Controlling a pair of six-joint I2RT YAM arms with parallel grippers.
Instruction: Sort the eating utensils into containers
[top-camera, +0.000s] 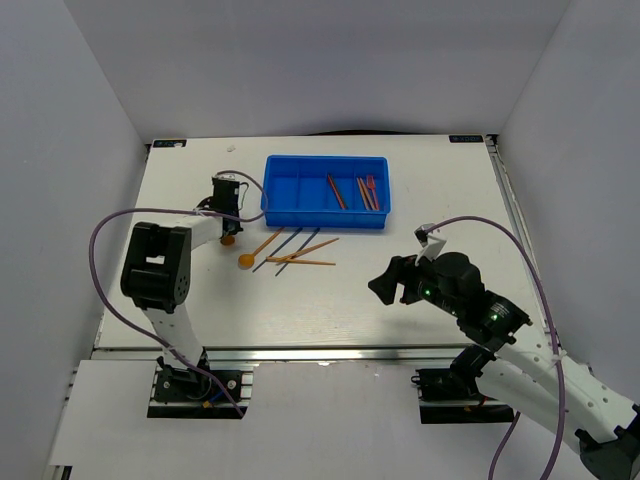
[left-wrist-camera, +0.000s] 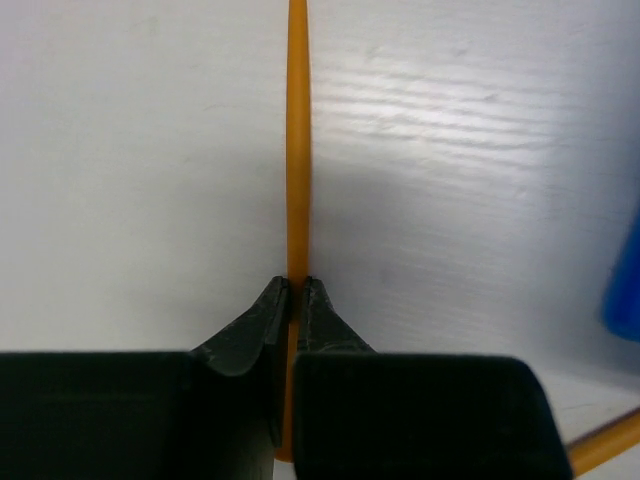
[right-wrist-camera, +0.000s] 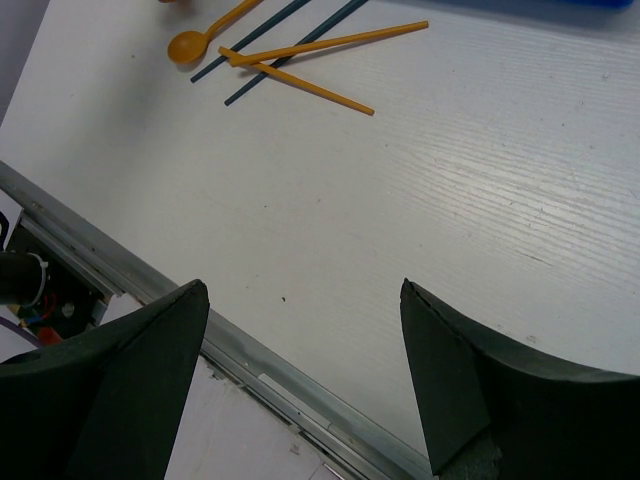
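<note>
My left gripper (top-camera: 228, 222) is shut on the thin handle of an orange utensil (left-wrist-camera: 297, 150), just left of the blue tray (top-camera: 325, 215); the jaws pinch it in the left wrist view (left-wrist-camera: 297, 285). Its orange end (top-camera: 228, 240) shows below the gripper. The tray holds a few red and orange utensils (top-camera: 367, 192). On the table in front of the tray lie an orange spoon (top-camera: 247, 260), two orange sticks (top-camera: 305, 250) and two dark blue sticks (top-camera: 290, 243); the right wrist view shows the spoon (right-wrist-camera: 186, 45) too. My right gripper (top-camera: 385, 285) is open and empty (right-wrist-camera: 305, 290) above the table.
The tray's blue corner (left-wrist-camera: 625, 290) shows at the right of the left wrist view, with another orange stick (left-wrist-camera: 605, 445) below it. The table's metal front rail (right-wrist-camera: 260, 365) runs under my right gripper. White walls enclose the table.
</note>
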